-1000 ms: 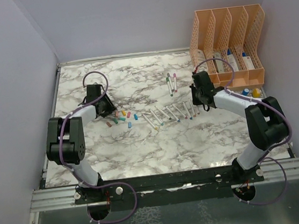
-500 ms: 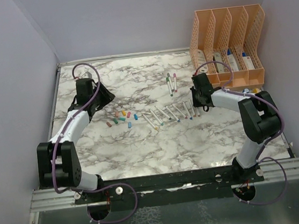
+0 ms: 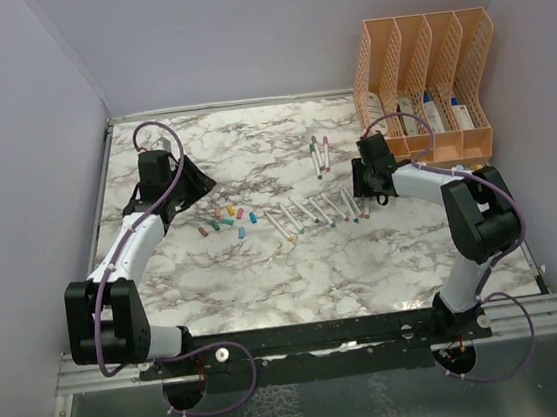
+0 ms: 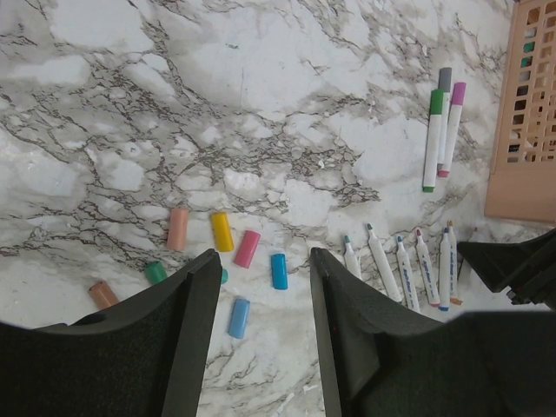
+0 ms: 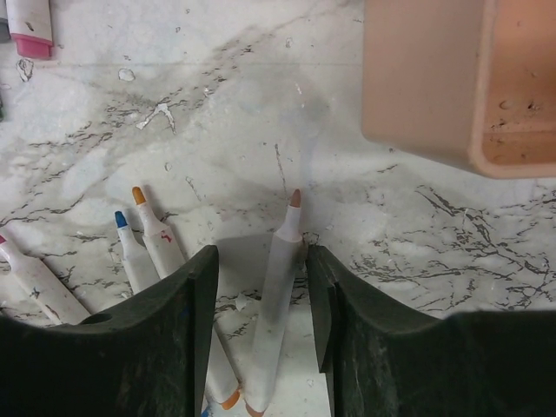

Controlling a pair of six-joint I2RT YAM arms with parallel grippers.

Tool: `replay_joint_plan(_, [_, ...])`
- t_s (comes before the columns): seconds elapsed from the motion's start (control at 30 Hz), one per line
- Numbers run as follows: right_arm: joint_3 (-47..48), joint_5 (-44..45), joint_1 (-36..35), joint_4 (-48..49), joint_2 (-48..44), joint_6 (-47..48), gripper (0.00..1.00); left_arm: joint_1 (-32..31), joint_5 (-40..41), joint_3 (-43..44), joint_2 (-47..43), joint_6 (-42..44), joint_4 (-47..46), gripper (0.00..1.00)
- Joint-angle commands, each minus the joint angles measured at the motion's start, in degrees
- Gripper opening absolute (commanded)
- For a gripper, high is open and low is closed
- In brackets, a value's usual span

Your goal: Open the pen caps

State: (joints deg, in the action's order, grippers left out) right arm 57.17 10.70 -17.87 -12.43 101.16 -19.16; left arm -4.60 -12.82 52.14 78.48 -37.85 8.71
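Several loose pen caps [image 3: 224,218] lie left of centre; the left wrist view shows them as peach, yellow, pink [image 4: 247,248], blue, green and orange. A row of uncapped white pens [image 3: 314,211] lies at centre, also seen in the left wrist view [image 4: 400,269]. Three capped pens [image 3: 320,155] lie further back. My left gripper [image 3: 195,185] is open and empty, raised behind and left of the caps [image 4: 262,256]. My right gripper [image 3: 365,191] is open and low at the row's right end [image 5: 259,252]. An uncapped pen with a peach tip [image 5: 278,295] lies on the table between its jaws.
A peach lattice file organiser [image 3: 425,81] stands at the back right, its base close to my right gripper [image 5: 460,78]. Small blue and yellow items [image 3: 466,172] sit in front of it. Walls enclose the marble table [image 3: 265,270] at back, left and right.
My left arm has risen away from the caps. My right gripper has barely shifted at the row's right end.
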Motion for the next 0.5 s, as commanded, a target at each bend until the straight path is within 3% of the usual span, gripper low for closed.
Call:
replay_joint_plan(0.0, [0.5, 0.5, 0.5, -1.6, -0.7, -0.9, 0.46, 0.3, -2.0, 0.4, -2.4, -0.4, 0.5, 0.49])
replay_joint_plan(0.2, [4.9, -0.6, 0.5, -2.5, -2.9, 1.8, 0.47, 0.3, -2.4, 0.6, -3.4, -0.8, 0.3, 0.59])
replay_joint_plan(0.37, [10.0, -3.4, 0.3, -2.2, -2.3, 4.0, 0.5, 0.3, -3.4, 0.6, -4.1, -1.3, 0.3, 0.79])
replay_joint_plan(0.43, [11.4, -5.2, 0.1, -0.2, -1.7, 5.0, 0.54, 0.3, -4.0, 0.6, -4.5, -1.3, 0.1, 0.97])
replay_joint_plan(0.47, [12.5, -6.2, 0.0, 0.2, -1.1, 5.4, 0.57, 0.3, -4.5, 0.6, -4.5, -1.3, 0.0, 0.99])
